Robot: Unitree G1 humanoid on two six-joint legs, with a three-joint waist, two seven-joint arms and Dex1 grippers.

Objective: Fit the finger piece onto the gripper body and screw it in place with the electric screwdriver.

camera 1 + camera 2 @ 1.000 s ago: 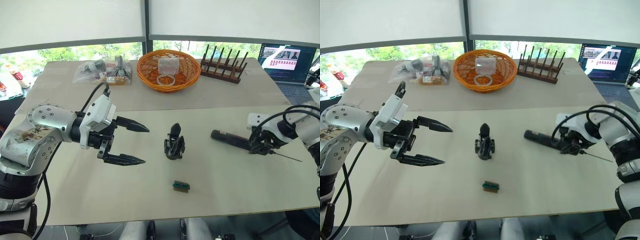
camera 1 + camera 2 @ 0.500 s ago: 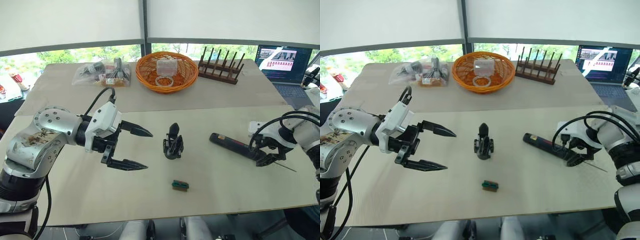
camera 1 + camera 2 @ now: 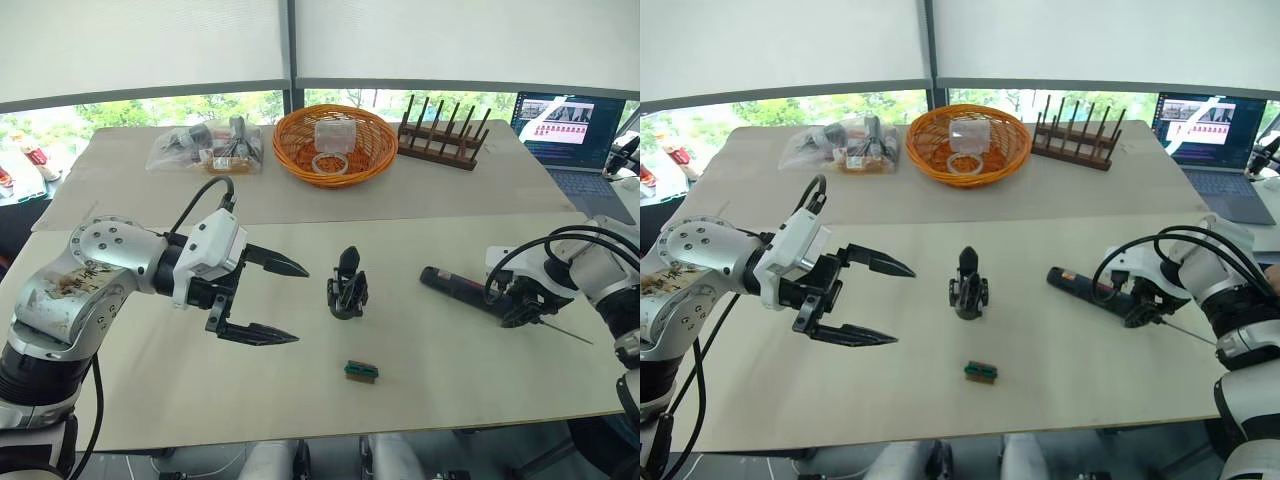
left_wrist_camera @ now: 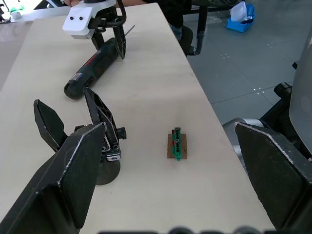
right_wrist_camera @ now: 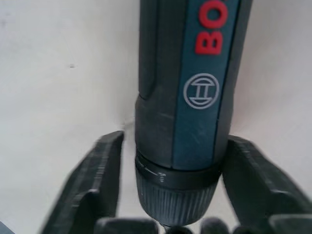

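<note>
Pale and wide, the surface (image 3: pixel 450 400) sits before a row of windows with white blinds. On it the right jaws (image 3: pixel 525 305) straddle the bit end of the electric screwdriver (image 3: pixel 465 289), a long thick black pen-shaped tool with red lettering and a thin metal bit; in the right wrist view the two black fingers (image 5: pixel 246 183) stand either side of the collar with a little gap on each, so I judge them parted around it, not yet clamped. The tool lies flat on the surface, its bit pointing towards the robot's right. The left jaws (image 3: pixel 285 300) are spread wide, hovering above the surface, empty, tips aimed at the gripper body (image 3: pixel 347 290), a small black mechanism with a round base and two pointed fingers sticking up, which stands upright near them at mid-surface. Nearer the robot's edge lies a small green-and-brown rectangular block (image 3: pixel 362 371). A separate black wedge-shaped finger piece cannot be made out anywhere, so whether it is already seated on the body I cannot tell. Judging from this, the task is early: the screwdriver is not lifted and no screwing has begun. The right forearm reaches in from the side with its wrist bent down over the tool; the left arm stretches forward, elbow bent, wrist level. At the far side stand an orange woven basket (image 3: pixel 335 140), a wooden peg rack (image 3: pixel 445 140), a clear bag of parts (image 3: pixel 200 145) and a laptop (image 3: pixel 575 125).
</note>
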